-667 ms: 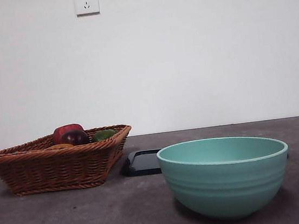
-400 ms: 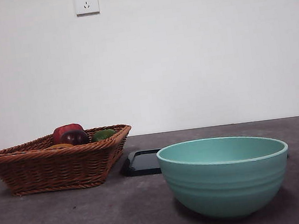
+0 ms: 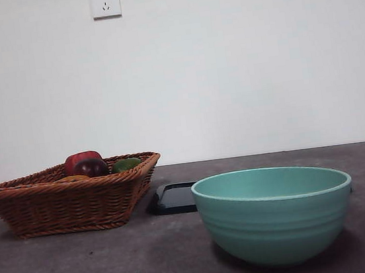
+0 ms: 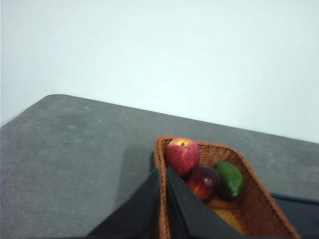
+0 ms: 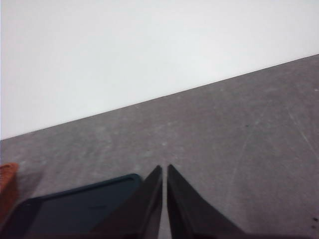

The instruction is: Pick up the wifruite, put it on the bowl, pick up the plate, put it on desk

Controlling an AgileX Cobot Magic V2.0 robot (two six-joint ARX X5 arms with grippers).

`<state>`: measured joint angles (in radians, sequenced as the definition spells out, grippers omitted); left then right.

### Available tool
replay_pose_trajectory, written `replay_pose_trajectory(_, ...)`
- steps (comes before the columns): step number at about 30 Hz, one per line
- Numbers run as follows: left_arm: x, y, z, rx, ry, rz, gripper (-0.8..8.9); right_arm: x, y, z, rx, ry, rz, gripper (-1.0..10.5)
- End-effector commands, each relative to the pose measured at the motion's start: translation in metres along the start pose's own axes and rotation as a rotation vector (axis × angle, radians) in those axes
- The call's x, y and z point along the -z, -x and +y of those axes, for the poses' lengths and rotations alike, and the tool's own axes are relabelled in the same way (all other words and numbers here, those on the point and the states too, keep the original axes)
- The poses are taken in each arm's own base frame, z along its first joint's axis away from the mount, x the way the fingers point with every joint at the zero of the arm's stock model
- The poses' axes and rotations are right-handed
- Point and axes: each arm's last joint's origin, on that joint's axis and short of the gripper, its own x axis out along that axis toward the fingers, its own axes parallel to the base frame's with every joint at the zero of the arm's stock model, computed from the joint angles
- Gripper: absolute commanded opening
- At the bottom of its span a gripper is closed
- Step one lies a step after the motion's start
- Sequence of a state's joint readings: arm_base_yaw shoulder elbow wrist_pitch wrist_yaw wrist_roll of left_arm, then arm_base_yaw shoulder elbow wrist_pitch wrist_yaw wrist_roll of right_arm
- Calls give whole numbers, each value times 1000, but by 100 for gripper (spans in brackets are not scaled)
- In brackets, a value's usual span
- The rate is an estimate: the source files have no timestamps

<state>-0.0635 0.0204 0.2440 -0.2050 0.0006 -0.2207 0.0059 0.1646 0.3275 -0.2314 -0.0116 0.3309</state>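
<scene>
— Where is the rounded orange-brown wifruite [image 3: 73, 178]?
— Down inside the brown woven wicker basket [image 3: 71, 203]; only a thin orange sliver visible over the near rim in the front view; in the left wrist view, partly hidden behind a black jaw, next to the dark red-purple fruit [image 4: 203, 181]. Also in the basket: a red apple [image 4: 182, 155] and a green fruit [image 4: 229, 179], the three packed close together.

— And the large mint-green ridged bowl [image 3: 275, 215]?
— Upright on the mottled dark grey-brown desk [image 3: 85, 268], nearer the camera and apart from the basket; inside not visible from this low angle. Behind and between the two, flat on the tabletop, a dark blue-black plate with rounded corners [image 3: 174, 198], partly hidden by the bowl.

— State of the left gripper [image 4: 163, 172]?
— Jaws pressed together to a narrow slit, holding nothing; tips above the basket's rim, clear of the fruit.

— The right gripper [image 5: 164, 169]?
— Likewise closed up, tips almost meeting, nothing between them; poised above the desk at the plate's edge, not touching. Neither arm visible in the front view.
</scene>
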Motion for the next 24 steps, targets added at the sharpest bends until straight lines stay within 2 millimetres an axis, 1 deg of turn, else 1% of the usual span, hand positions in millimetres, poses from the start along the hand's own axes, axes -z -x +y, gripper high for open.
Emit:
replay_pose_trajectory(1, -20, 5, -4, 4, 16, -28, 15, -16, 0, 8, -38, -19, 25, 6)
replay_pose_trajectory(6, -45, 12, -11, 20, -11, 3, 15, -36, -2, 20, -117, -12, 150, 6)
replay_pose_trajectory(11, -72, 14, -19, 105, -10, 40, 15, -56, -2, 31, -190, -2, 233, 6)
replay_pose_trajectory(17, -96, 3, -32, 294, 11, 126, 15, -83, 2, 47, -306, 47, 278, 6)
replay_pose_trajectory(24, -115, -11, -43, 448, 38, 259, 15, -107, 20, 59, -390, 146, 267, 6)
